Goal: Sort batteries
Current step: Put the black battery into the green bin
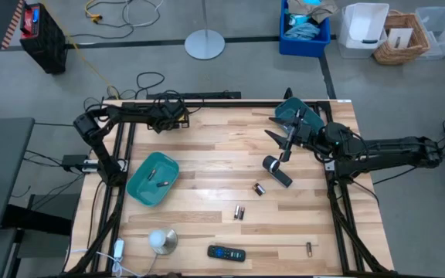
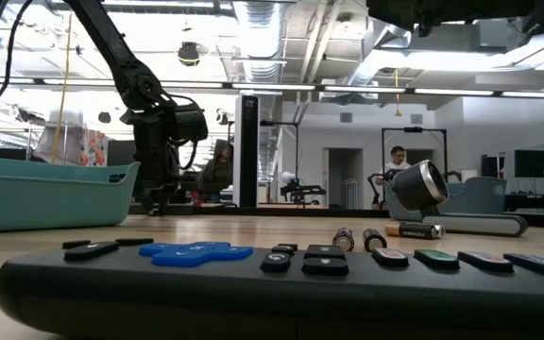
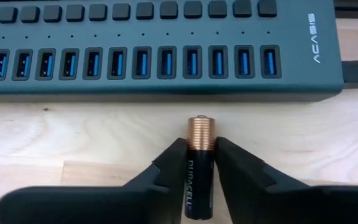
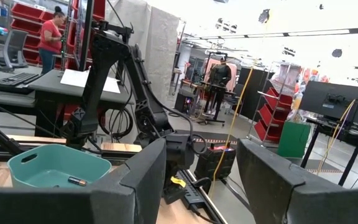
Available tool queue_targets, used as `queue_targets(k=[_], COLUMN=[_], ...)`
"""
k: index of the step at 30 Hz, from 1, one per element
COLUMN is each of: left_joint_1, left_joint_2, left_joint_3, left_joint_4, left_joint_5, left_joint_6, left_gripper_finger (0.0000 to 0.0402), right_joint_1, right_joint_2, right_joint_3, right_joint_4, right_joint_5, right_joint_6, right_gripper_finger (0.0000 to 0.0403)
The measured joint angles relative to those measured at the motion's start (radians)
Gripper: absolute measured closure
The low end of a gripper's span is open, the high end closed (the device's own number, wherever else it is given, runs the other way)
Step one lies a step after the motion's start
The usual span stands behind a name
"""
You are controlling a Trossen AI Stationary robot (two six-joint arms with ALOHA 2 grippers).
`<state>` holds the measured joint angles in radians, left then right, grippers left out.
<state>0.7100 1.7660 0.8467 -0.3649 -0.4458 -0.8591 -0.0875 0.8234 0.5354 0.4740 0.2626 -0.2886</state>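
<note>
Bright overhead lighting, soft shadows; low view foreground remote (image 2: 253, 274) blurred; ceiling glare in right wrist view.

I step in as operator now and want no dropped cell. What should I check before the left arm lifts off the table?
1. Battery sits between the left gripper's fingers, both touching it: ok.
2. Grip fully closed and firm: cannot tell.
3. Battery lies clear of the USB hub ahead, with bare wood between: ok.
4. Left teal bin open from above, a few batteries already inside: ok.
5. Right gripper open, empty, raised at the table's right, away from the left arm's path: ok.
6. Loose batteries stay mid-table, out of the way: ok.
</note>
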Motion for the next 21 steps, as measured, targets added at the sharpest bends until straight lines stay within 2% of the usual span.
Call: queue_targets(k=[5,13,21], left_joint_1=[-0.018,-0.057,-0.109], left_joint_2=[0.0,-0.019,-0.114], left_joint_3=[0.0,-0.003,-0.008], left_joint_4=[-0.003,-0.017,-0.07], left_joint_5=[-0.002,-0.04,-0.05], left_joint_6=[0.006,0.002,-0.001], left_gripper_finger=[0.0357,0.0356,0.0358], right_joint_1=[0.0,0.0,0.0], right_joint_2=[0.0,0.0,0.0], right_joint_3=[0.0,0.0,0.0], right_joint_4=[0.0,-0.003,-0.003], right_joint_5=[0.0,0.0,0.0], right_joint_6=[0.0,0.0,0.0], right_gripper_finger=[0.0188,0.0188,0.0188])
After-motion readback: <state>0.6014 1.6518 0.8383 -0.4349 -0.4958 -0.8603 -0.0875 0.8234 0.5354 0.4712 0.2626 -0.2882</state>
